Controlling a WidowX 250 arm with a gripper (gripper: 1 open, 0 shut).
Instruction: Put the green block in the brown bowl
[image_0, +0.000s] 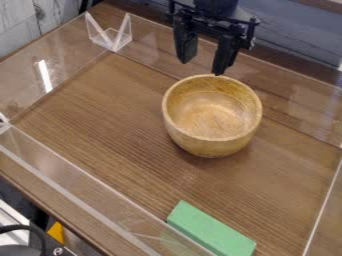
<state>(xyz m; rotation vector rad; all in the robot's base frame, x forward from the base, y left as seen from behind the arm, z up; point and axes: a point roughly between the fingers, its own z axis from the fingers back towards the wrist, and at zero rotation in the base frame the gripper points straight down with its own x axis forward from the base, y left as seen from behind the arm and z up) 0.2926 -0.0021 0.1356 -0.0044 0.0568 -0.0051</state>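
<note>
The green block (210, 231) lies flat on the wooden table near the front edge, right of centre, its long side running diagonally. The brown bowl (213, 117) stands upright in the middle of the table and looks empty. My black gripper (205, 56) hangs above the table just behind the bowl's far rim, fingers pointing down. Its two fingers stand apart with nothing between them. It is far from the green block, which sits on the opposite side of the bowl.
Clear acrylic walls (40, 80) enclose the wooden table (107, 130) on the left, front and right. A small clear plastic stand (110, 34) sits at the back left. A dark edge and cables show at the lower left corner.
</note>
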